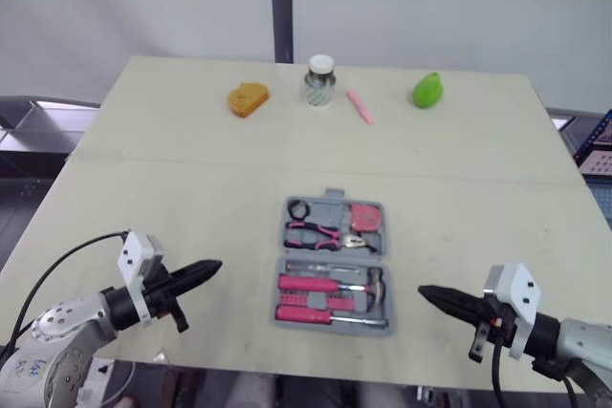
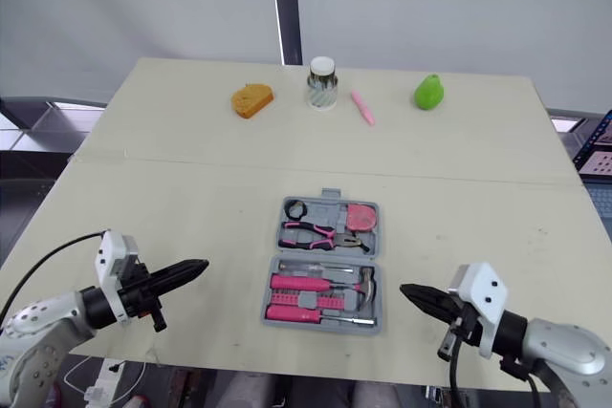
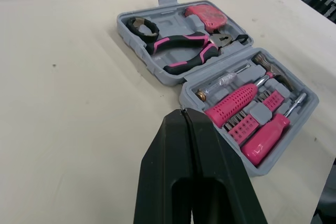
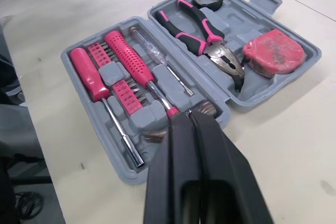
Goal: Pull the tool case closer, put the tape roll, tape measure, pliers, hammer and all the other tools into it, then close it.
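The grey tool case (image 1: 334, 264) lies open near the table's front edge. Its far half holds a black tape roll (image 1: 298, 209), pink-handled pliers (image 1: 323, 233) and a pink tape measure (image 1: 364, 218). Its near half holds the hammer (image 1: 327, 284), a pink screwdriver (image 1: 320, 310) and bits. My left gripper (image 1: 212, 268) is shut, hovering left of the case. My right gripper (image 1: 427, 293) is shut too, just right of the case's near half. In the wrist views the case (image 3: 210, 72) (image 4: 157, 77) lies ahead of the closed fingers.
Along the far edge of the table (image 1: 143, 188) sit an orange-brown bread-slice-like object (image 1: 248, 99), a glass jar with a white lid (image 1: 320, 81), a pink pen-like tool (image 1: 359, 106) and a green object (image 1: 427, 90).
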### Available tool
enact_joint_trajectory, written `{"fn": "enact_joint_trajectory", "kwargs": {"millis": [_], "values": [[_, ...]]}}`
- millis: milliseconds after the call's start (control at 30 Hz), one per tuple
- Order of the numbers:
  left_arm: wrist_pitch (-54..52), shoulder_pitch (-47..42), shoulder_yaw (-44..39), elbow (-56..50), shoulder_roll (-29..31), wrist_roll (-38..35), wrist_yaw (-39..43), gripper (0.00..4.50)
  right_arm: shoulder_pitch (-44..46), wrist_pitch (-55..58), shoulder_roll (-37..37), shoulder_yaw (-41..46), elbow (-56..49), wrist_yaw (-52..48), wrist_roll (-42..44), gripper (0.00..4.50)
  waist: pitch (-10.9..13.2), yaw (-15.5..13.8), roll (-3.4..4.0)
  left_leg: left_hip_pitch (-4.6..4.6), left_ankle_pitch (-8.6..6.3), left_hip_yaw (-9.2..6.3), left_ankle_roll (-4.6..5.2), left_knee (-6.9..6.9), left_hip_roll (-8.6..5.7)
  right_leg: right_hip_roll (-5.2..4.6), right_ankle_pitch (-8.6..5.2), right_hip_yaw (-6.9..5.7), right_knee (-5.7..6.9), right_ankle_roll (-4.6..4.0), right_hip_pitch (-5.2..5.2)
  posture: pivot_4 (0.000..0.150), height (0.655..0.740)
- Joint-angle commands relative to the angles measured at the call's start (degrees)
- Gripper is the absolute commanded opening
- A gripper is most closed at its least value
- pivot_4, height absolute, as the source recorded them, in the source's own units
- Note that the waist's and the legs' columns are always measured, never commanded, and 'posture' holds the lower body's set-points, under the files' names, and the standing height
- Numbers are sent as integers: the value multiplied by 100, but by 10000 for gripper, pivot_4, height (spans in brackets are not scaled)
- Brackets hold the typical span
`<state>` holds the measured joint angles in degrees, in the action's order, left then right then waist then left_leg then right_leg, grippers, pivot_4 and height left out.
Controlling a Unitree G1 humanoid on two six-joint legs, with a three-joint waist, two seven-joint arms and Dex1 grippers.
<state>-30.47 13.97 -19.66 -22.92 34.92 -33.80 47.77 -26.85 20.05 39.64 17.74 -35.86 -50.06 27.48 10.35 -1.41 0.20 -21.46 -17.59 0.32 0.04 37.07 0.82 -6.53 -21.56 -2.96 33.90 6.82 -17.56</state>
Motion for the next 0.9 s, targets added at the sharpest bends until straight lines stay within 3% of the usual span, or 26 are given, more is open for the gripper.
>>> {"fn": "enact_joint_trajectory", "kwargs": {"millis": [33,267,433,667,900], "values": [[322,21,34,313,-37,137,47,0,0,104,-104,-133,-83,284,-81,199,1,4,2,1,-1,0,-1,-1,0,0,0,1,2,0,-1,1500,7159],[1249,-553,784,1474,25,1013,257,0,563,491,-72,-434,377,699,-415,199,3,9,5,1,-3,0,-3,-2,1,-2,-1,4,7,-4,-10,1500,7159],[1620,-1518,1456,2481,-24,1609,272,0,1322,1208,148,-1019,978,899,-774,199,4,8,6,-9,-2,1,-3,-4,1,-3,-1,0,13,-4,-27,1500,7159],[1790,-2479,2129,3330,-183,1920,659,0,2498,1647,-25,-1652,1908,986,-968,199,5,25,3,-26,11,42,6,9,-8,1,2,-43,101,2,-84,1500,7159],[1998,-2789,2504,3524,-294,2175,812,0,3098,1543,-293,-1913,2431,1039,-1146,199,8,24,-2,-72,29,53,16,42,-15,7,4,-81,164,7,-139,1500,7159]]}}
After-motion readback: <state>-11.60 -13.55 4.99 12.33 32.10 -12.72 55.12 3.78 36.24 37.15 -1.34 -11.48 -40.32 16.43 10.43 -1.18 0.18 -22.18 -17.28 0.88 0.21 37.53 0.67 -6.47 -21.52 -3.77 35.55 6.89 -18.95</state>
